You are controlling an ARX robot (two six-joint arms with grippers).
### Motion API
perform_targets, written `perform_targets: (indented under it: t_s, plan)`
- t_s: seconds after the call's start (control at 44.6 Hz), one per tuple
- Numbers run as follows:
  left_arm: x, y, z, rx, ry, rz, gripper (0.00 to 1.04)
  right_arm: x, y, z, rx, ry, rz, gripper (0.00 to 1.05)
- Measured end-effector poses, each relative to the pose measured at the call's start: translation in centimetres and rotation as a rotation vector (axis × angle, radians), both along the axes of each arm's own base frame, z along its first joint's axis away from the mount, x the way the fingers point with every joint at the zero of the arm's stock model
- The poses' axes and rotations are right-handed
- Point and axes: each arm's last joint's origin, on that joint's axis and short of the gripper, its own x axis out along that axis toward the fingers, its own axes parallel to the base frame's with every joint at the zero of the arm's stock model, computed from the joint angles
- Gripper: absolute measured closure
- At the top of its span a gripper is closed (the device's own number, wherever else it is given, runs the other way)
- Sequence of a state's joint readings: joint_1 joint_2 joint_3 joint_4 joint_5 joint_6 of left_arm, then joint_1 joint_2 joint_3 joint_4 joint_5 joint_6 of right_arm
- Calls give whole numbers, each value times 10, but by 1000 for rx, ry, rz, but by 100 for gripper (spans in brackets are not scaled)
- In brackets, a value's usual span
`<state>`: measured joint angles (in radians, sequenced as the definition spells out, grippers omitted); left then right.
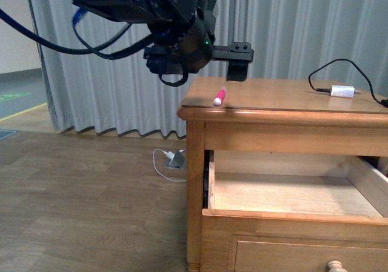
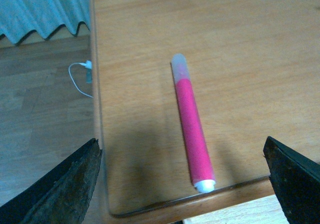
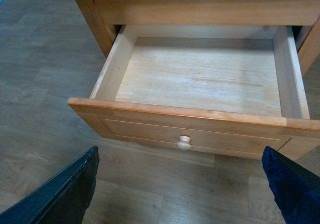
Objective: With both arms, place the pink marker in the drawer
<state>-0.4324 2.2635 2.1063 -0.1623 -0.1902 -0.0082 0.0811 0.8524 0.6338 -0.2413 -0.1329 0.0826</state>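
Observation:
The pink marker (image 1: 219, 96) lies on the wooden cabinet top near its front left corner. In the left wrist view the marker (image 2: 191, 125) lies between my open fingers, white end toward the top's edge. My left gripper (image 1: 237, 66) hovers open just above and behind the marker. The drawer (image 1: 285, 214) stands pulled out and empty. In the right wrist view the drawer (image 3: 200, 79) is open with its round knob (image 3: 184, 143) facing me. My right gripper (image 3: 182, 194) is open and empty in front of the knob, over the floor. The right arm is out of the front view.
A white adapter (image 1: 342, 91) with a black cable lies at the cabinet top's back right. A glass sheet covers the top, its edge (image 2: 165, 204) showing near the marker. A white plug and cord (image 1: 173, 160) lie on the floor beside the cabinet. Grey curtains hang behind.

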Motion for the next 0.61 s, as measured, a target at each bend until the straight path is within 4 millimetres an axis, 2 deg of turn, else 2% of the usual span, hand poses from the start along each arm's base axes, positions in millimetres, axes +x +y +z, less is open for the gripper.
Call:
perform_targets:
  t_s: [0.224,0.381,0.606]
  plan:
    - [18,-19,-22,29,71,32,6,0,0,0,0,0,0,8]
    - [31,-18,-28,13,80,60,6,0,0,0,0,0,0,8]
    - [38,-18,-29,7,88,65,6,0,0,0,0,0,0,8]
